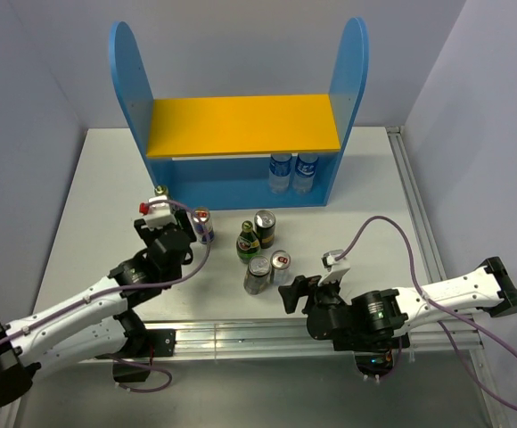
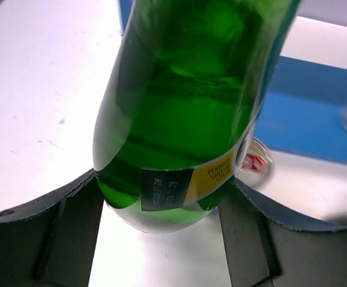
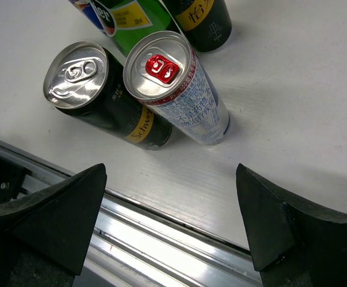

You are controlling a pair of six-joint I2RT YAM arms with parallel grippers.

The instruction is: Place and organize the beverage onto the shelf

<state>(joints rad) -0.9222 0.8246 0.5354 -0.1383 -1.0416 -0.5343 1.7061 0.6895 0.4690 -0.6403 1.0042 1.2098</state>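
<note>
Left wrist: left pincer snug around green bottle.

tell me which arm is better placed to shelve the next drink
Left. The left fingers clamp the green bottle just in front of the shelf, by its lower level. The right fingers are open and empty beside the silver can and dark can, farther from the shelf.

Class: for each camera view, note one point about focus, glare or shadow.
Left wrist: the green bottle fills the frame, everything behind it blurred. Right wrist: the silver can is sharp, its lid glinting. Top external: even light, only faint shadows on the table.
</note>
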